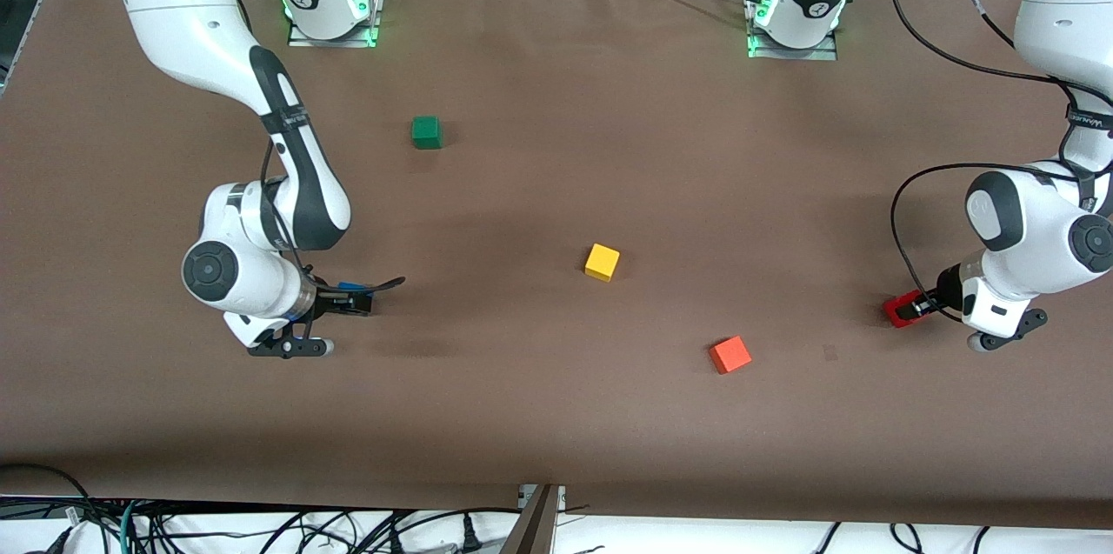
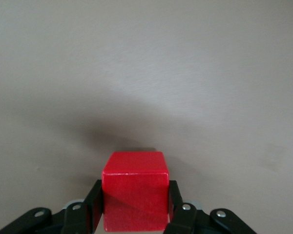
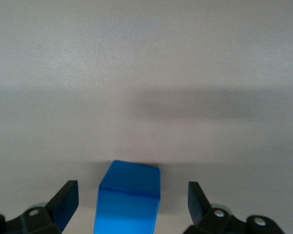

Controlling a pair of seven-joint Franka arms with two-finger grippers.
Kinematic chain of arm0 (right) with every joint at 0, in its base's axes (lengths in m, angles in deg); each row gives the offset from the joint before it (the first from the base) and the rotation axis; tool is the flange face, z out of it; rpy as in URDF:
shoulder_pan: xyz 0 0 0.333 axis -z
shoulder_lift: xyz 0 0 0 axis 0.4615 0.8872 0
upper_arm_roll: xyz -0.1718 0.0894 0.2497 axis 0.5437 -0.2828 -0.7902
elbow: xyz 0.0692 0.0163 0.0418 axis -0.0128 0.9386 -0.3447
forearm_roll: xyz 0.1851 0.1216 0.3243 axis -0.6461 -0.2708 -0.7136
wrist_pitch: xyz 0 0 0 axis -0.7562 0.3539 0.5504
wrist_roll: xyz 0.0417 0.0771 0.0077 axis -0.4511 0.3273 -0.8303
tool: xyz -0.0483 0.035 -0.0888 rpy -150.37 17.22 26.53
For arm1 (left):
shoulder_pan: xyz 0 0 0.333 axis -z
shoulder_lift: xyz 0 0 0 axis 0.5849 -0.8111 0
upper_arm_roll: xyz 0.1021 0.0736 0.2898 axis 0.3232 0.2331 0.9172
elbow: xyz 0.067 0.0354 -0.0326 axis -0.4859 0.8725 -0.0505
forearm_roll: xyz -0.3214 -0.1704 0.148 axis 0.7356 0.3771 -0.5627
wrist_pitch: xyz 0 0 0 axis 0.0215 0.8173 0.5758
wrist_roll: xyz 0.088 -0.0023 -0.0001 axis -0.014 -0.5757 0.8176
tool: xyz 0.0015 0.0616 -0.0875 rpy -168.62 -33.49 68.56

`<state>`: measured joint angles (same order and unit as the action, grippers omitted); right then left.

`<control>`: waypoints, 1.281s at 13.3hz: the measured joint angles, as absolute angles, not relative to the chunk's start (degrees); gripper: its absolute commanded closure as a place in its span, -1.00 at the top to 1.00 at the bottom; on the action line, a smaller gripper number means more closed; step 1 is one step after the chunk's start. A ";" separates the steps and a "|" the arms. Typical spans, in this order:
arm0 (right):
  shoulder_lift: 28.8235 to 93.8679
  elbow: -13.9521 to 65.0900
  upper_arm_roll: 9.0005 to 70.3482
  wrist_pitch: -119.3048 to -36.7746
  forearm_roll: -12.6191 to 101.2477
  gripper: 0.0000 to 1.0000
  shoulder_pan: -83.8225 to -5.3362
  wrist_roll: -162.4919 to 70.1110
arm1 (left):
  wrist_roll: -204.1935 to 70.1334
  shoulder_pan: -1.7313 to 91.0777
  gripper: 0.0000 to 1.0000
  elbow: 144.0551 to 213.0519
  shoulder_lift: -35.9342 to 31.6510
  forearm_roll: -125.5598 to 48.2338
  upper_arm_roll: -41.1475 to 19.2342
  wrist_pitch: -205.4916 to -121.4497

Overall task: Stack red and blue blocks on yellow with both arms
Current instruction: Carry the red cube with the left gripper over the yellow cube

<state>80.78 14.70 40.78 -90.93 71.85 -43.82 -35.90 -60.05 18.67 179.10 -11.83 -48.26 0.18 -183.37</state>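
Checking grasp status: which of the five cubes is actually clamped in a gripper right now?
The red cube: the left gripper is shut on its sides. The blue cube only sits between the right gripper's open fingers.

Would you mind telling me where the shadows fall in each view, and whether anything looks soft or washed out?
Front view: even light, faint shadows beside the yellow cube and orange cube. Left wrist view: a dark shadow spreads on the table around the red block, which looks sharp. Right wrist view: a wide shadow band crosses the pale table above the blue block, whose edges look slightly soft.
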 measured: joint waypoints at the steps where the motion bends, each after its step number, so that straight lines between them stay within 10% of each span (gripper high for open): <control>1: 81.03 15.83 40.75 -92.41 71.84 0.59 -44.22 -35.84 | -60.05 19.84 -1.00 178.75 -10.90 -48.26 -0.18 -182.69; 6: 81.00 18.46 40.80 -94.72 71.83 -0.46 -44.82 -35.77 | -59.34 34.18 -1.00 170.65 -7.45 -48.25 -0.78 -170.41; 17: 74.03 9.05 41.33 -74.98 71.85 -0.42 -44.61 -37.57 | -53.45 64.53 -1.00 163.46 -14.51 -48.70 -0.20 -168.37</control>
